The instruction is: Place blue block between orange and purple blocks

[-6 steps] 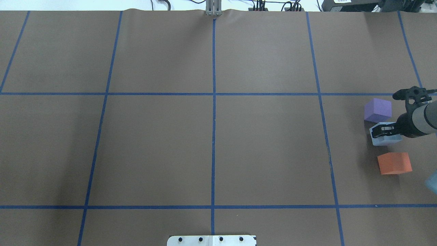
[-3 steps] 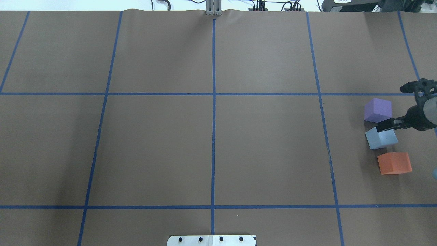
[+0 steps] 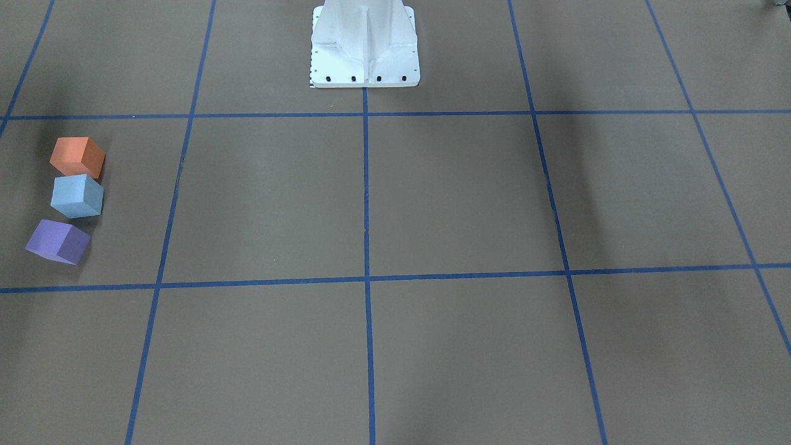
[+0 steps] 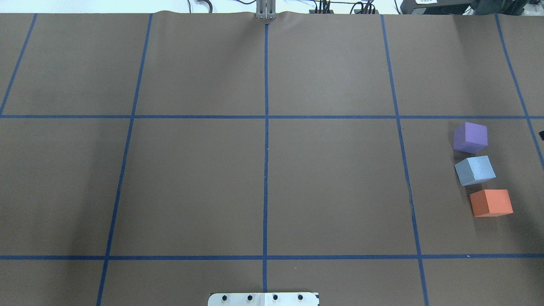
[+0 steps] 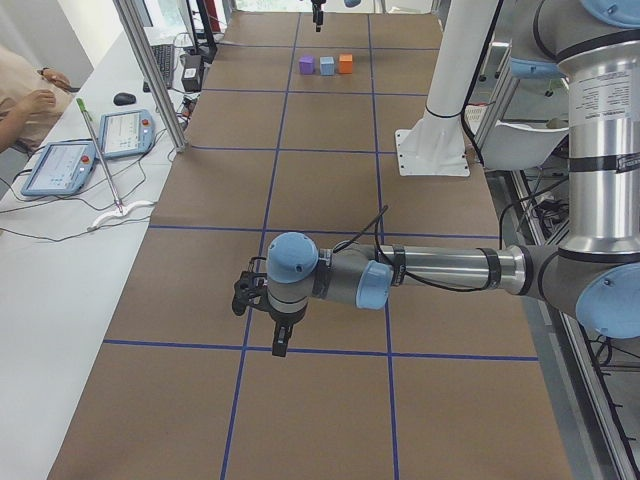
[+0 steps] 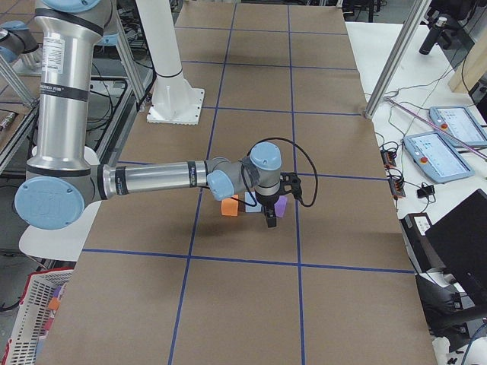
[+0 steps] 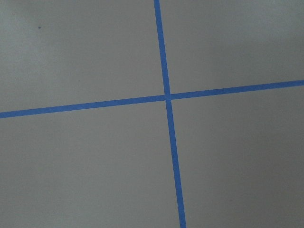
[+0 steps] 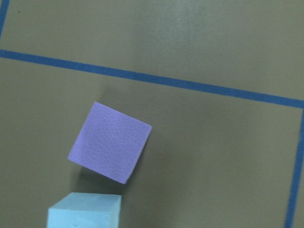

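Pale-blue foam cube (image 4: pixel 475 170) low at the right edge of the overhead frame, resting flat on the brown paper-covered bench (image 4: pixel 263 178) with the purple foam cube (image 4: pixel 470 137) just above it and the orange foam cube (image 4: pixel 491 202) just below. All three in one short, slightly slanted column, each turned a little askew and close to its neighbour, with what look like narrow gaps. Judged from that: placement as the task asks, apparently done. Right claw (image 6: pixel 270 220), in the right side view, hanging fingers-down near the cubes but off them, probably clear of the column so as not to nudge it; gripping none of the three, yet whether spread or clenched, cannot tell. Left claw (image 5: pixel 280 345), in the left side view, low over a crossing of blue tape lines in the lower middle of the frame, well apart from the cubes, likely idle and out of the way; jaw state likewise impossible to tell. Count: three cubes, one of each colour; two arms, two claws; one white robot pedestal (image 3: pixel 364 43).
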Robot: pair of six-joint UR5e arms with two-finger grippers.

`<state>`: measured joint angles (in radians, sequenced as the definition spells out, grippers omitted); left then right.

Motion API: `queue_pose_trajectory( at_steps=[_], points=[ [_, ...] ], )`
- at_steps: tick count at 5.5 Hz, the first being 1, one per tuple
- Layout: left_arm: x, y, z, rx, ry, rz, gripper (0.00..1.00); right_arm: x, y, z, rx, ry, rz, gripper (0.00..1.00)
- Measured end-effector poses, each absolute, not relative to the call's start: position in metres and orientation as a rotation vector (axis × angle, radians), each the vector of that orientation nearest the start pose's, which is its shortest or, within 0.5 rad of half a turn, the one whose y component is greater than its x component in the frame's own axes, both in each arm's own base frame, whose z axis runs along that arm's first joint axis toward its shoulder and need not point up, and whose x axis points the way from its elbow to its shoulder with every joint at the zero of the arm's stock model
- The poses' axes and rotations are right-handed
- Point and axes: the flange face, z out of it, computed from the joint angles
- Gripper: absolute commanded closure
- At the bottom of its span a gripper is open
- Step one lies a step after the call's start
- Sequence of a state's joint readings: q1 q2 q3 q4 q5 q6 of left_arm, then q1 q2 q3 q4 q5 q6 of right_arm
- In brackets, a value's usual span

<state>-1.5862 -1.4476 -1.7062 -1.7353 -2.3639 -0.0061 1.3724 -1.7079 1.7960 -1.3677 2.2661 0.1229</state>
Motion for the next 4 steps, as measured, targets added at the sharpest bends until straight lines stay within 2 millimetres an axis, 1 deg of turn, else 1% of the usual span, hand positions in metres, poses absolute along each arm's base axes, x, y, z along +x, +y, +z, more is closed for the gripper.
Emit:
queue_pose_trajectory(
  at_steps=[1, 2, 3, 4],
  points=[
    [-0.069, -0.448, 0.632, 0.168, 0.79, 0.049, 0.0, 0.016, -0.446, 0.604, 0.146, -0.711, -0.166, 0.0],
    [-0.069, -0.447, 0.636, 0.159, 0.79, 0.044, 0.0, 0.033, -0.438, 0.612, 0.131, -0.705, -0.152, 0.0],
    [-0.069, -0.446, 0.645, 0.142, 0.791, 0.036, 0.0, 0.039, -0.432, 0.617, 0.121, -0.703, -0.142, 0.0],
    [-0.07, -0.443, 0.659, 0.117, 0.791, 0.025, 0.0, 0.04, -0.429, 0.619, 0.115, -0.704, -0.134, 0.0]
  ],
)
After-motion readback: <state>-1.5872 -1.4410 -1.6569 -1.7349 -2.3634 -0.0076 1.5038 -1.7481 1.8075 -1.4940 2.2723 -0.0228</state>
